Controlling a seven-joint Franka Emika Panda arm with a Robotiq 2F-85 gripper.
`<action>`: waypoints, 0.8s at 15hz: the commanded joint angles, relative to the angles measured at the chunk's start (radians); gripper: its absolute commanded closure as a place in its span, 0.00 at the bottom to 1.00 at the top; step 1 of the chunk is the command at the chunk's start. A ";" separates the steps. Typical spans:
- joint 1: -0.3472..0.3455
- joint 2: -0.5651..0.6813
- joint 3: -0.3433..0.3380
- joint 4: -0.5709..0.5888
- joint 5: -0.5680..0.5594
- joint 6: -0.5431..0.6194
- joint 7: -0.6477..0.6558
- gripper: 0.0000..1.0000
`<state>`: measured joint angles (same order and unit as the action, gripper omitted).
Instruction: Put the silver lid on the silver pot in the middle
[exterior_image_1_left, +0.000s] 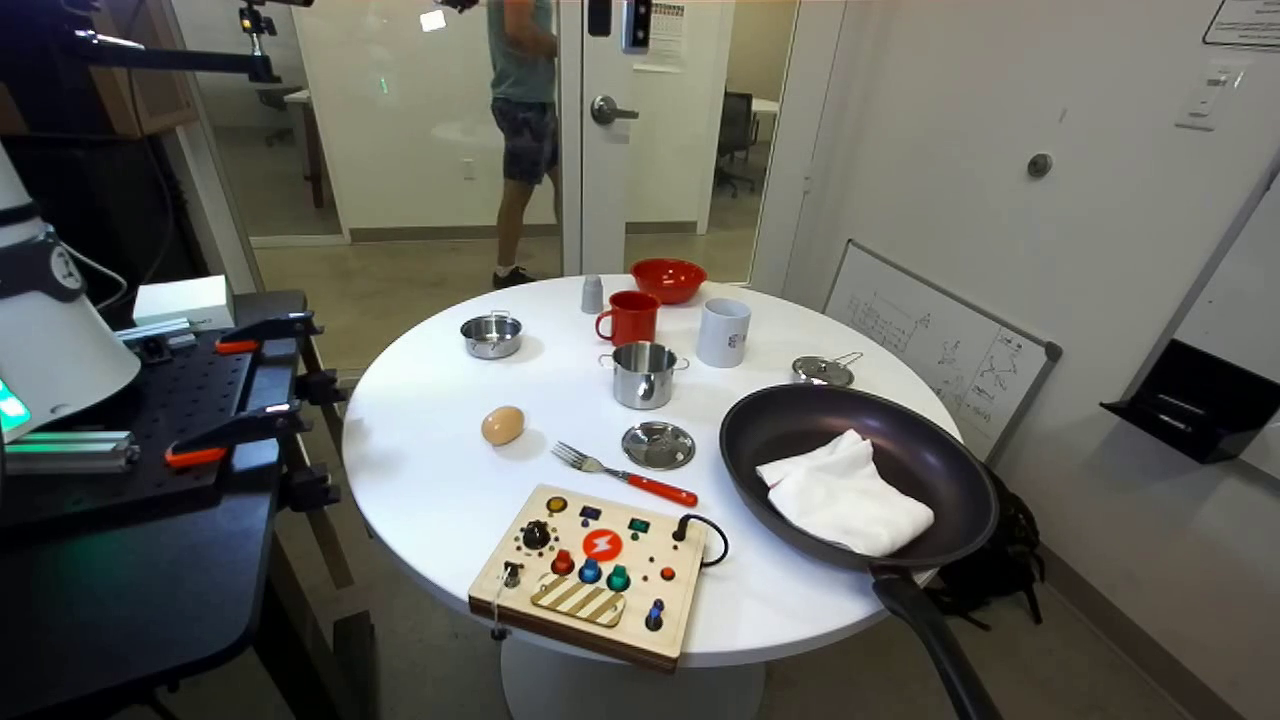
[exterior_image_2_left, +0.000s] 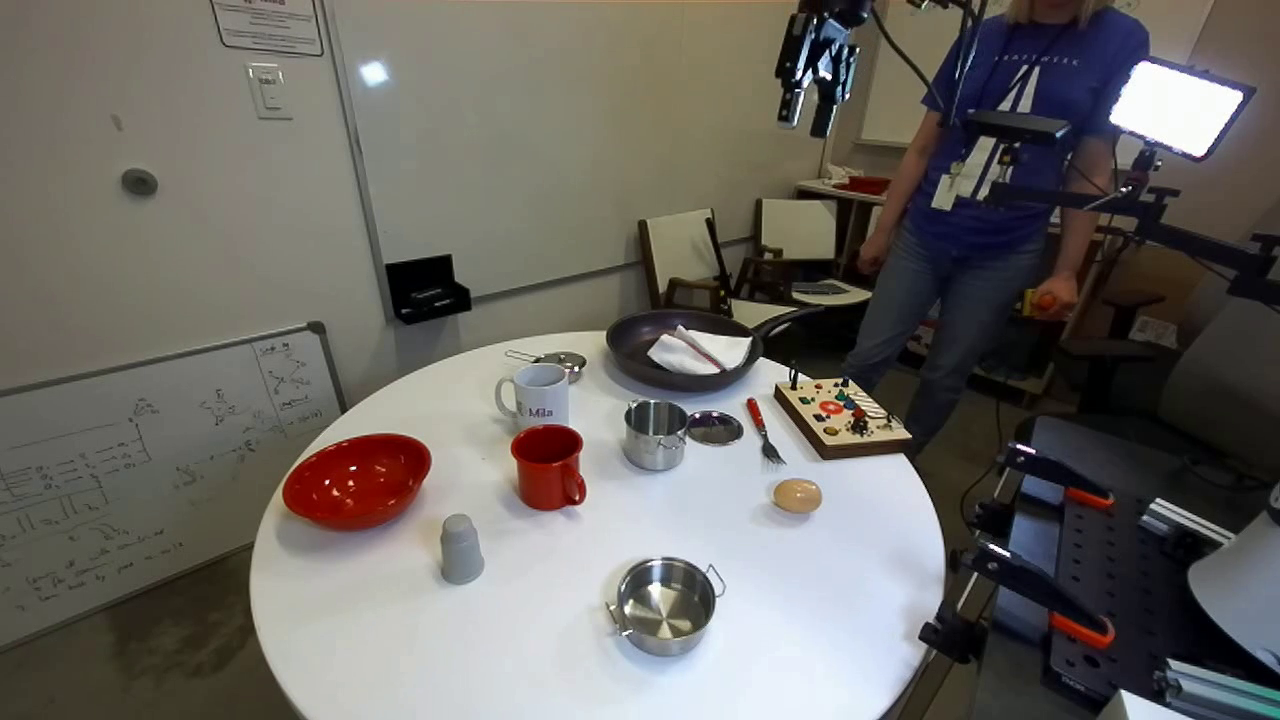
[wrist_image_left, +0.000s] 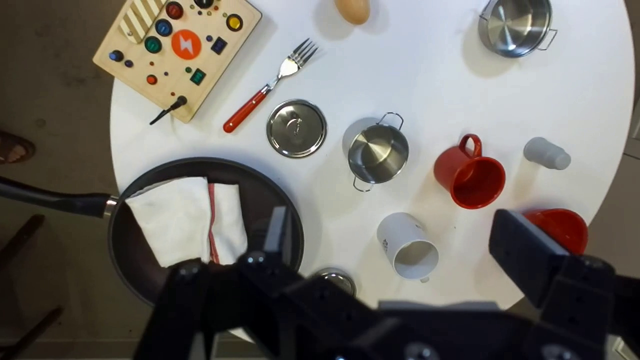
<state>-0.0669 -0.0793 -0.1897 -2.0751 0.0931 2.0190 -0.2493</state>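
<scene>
Blocky fingers (wrist_image_left: 522, 255) gape, flat silver lid (wrist_image_left: 296, 128) near cylindrical silver pot (wrist_image_left: 378, 154).

Silver lid (wrist_image_left: 297, 131), round, shiny, lying flat on the white table (exterior_image_1_left: 420, 400), silver pot (exterior_image_1_left: 643, 384), cylindrical, upright, two-handled, open-topped, near the lid but apart.

My wrist view, on table (wrist_image_left: 445, 80): lid (wrist_image_left: 296, 129) between fork (wrist_image_left: 266, 90), upper left, and pot (wrist_image_left: 378, 153), right; button box (wrist_image_left: 176, 63) beyond fork; pan (wrist_image_left: 266, 197) lower left, cloth (wrist_image_left: 182, 220) in it.
</scene>
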 joint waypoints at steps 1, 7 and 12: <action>-0.014 0.100 0.026 0.069 0.020 -0.006 0.005 0.00; -0.030 0.273 0.061 0.137 0.092 -0.017 -0.023 0.00; -0.070 0.432 0.089 0.205 0.159 -0.040 -0.006 0.00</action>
<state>-0.0999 0.2522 -0.1225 -1.9556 0.2121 2.0199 -0.2600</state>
